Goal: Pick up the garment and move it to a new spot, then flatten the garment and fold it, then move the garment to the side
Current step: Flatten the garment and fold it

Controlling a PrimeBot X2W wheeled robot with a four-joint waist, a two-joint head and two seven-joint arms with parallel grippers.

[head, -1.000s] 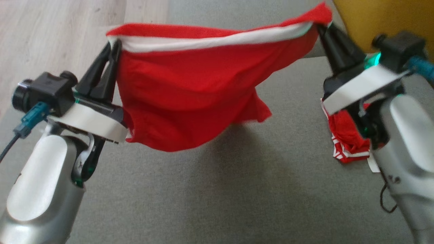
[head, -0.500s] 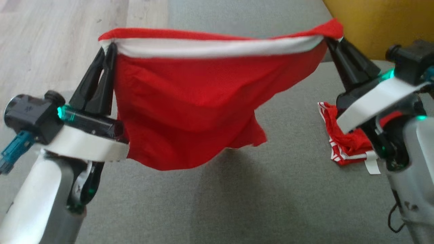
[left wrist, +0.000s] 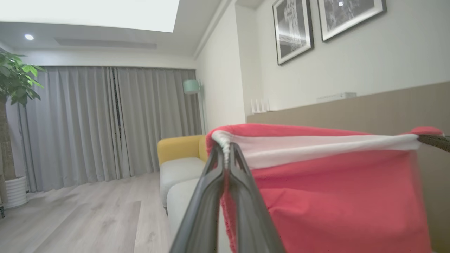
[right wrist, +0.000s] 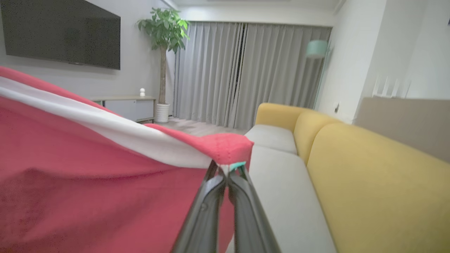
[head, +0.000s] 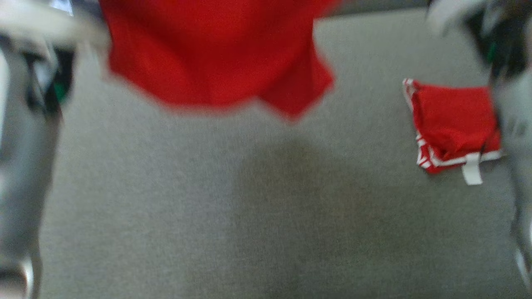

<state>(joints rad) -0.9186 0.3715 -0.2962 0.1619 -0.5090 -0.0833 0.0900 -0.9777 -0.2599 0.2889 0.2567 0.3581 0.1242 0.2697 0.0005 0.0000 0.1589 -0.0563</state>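
Red fabric garment with a white waistband (left wrist: 334,196) hangs stretched in the air between both pincers. The left gripper (left wrist: 226,151) is clamped tight on one waistband corner, with cloth draping to its right in the left wrist view; the right gripper (right wrist: 227,172) is pinched closed on the opposite corner, with cloth falling to its left in the right wrist view. In the blurry head view, the hem dangles above the grey fabric sofa seat (head: 208,207), and a folded red garment with white trim (head: 453,120) lies flat on the seat to the right.
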